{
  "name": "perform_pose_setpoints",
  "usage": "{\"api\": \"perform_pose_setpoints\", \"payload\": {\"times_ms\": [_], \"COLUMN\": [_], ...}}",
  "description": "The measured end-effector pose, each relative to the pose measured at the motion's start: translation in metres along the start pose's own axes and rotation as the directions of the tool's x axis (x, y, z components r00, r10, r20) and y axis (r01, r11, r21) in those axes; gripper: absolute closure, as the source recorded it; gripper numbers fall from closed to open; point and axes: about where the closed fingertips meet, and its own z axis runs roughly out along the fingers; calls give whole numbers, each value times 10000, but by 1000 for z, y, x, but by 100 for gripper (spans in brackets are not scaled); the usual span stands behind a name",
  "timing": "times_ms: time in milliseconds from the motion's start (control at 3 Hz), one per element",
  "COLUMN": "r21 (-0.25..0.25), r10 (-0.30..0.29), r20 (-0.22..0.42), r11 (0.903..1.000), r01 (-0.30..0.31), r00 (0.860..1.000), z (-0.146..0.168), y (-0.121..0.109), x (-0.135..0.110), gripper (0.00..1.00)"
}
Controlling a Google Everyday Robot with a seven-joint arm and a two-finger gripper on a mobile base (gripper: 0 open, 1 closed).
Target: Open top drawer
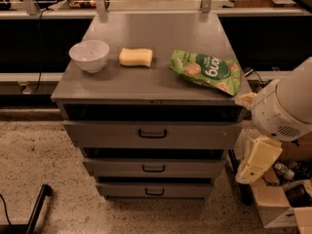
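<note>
The top drawer (107, 134) is the widest grey front just under the cabinet top, with a small dark loop handle (152, 133) at its centre and a dark gap above it. My arm comes in from the right edge as a big white rounded joint (285, 108). Below that joint hangs my gripper (257, 160), a cream-coloured piece beside the cabinet's right side, level with the middle drawer. It is well to the right of the handle and touches nothing.
On the cabinet top (156, 84) lie a white bowl (89, 55), a yellow sponge (136, 57) and a green snack bag (206, 71). Two narrower drawers (112, 168) sit below. A cardboard box (278, 206) stands at lower right, and a black bar (36, 211) at lower left.
</note>
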Motion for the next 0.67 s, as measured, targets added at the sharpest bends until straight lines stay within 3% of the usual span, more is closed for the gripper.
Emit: {"api": "perform_pose_setpoints", "payload": {"times_ms": [333,667], "r21": [-414,-877], "r10": [-123,-132], "r20": [91,696], "r11": [9991,9960], "r01": [127,193], "r00": [9999,9975], "z": [7,38], "y": [8,25], "x": [-4,1], "gripper": [0,0]}}
